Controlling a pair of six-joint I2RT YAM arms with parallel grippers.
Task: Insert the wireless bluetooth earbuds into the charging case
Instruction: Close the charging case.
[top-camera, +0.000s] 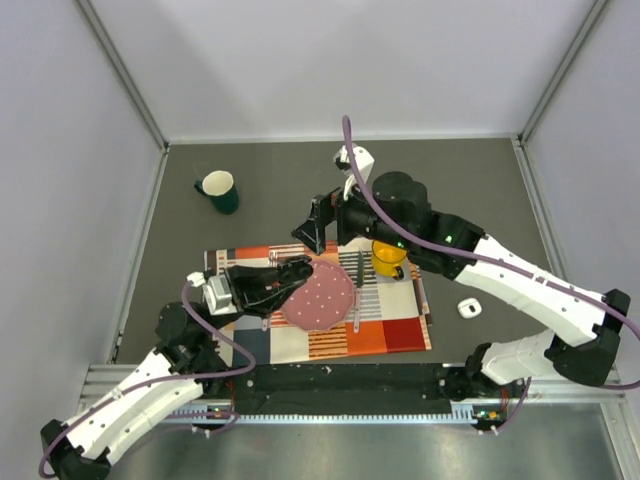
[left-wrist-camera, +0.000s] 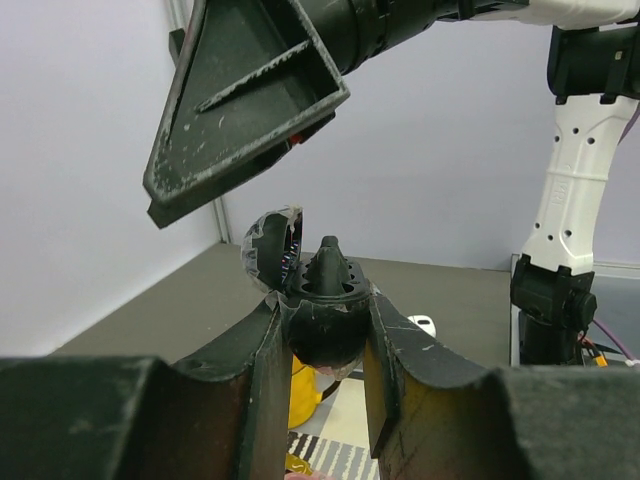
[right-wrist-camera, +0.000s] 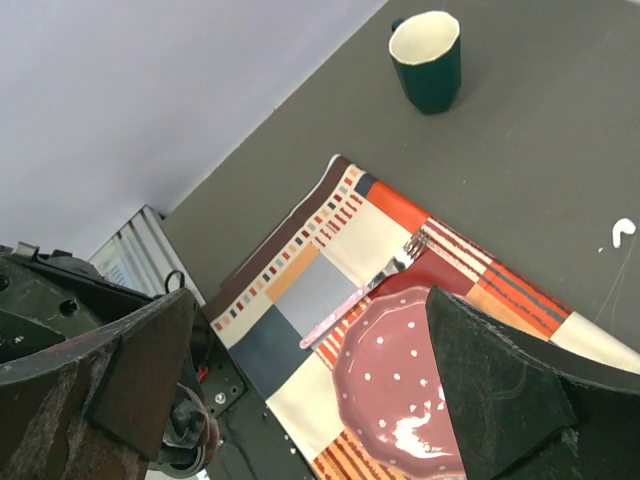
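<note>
Robot lab test cell, not a home. Plain pale panel walls (top-camera: 350, 60) box in a grey table (top-camera: 270, 160). An aluminium rail (top-camera: 110, 378) at the near edge carries the left arm (top-camera: 130, 410) and right arm (top-camera: 540, 290). Props look staged: patchwork placemat (top-camera: 390, 335), dotted pink plate (top-camera: 318, 298), green mug (top-camera: 220, 192), yellow mug (top-camera: 388, 260).

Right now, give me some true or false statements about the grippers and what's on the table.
The left gripper is shut on a black rounded object. True.
The right gripper is shut. False: its jaws stand wide open, nothing between them.
The green mug stands on the placemat. False: it stands on the bare table beyond it.
A fork lies on the placemat beside the pink dotted plate. True.
The charging case sits on the plate. False: it is held in the left gripper, above the table.
</note>
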